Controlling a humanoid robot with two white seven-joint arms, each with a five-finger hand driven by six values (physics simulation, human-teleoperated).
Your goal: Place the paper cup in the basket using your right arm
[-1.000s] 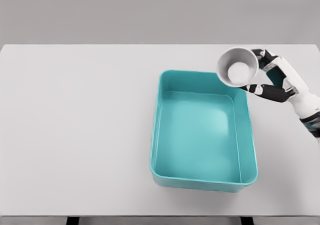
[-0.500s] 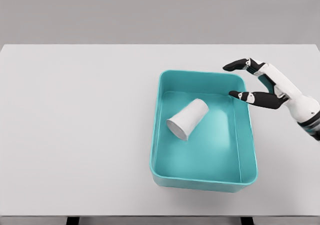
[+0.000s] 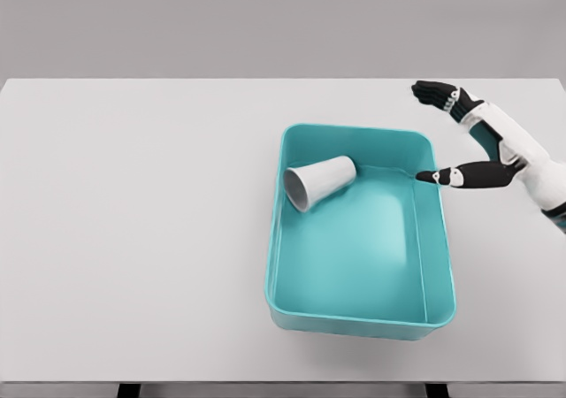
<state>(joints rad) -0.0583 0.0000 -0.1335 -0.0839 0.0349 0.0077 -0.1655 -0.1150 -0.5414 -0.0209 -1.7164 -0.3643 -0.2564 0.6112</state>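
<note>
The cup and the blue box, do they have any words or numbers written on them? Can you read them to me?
No text to read anywhere in this picture.
Paper cup: plain white, no words or logo on the side that shows.
Basket: plain teal, no label or number.
Table: bare white, no marks.
Right hand: black and white, no writing on it.
</note>
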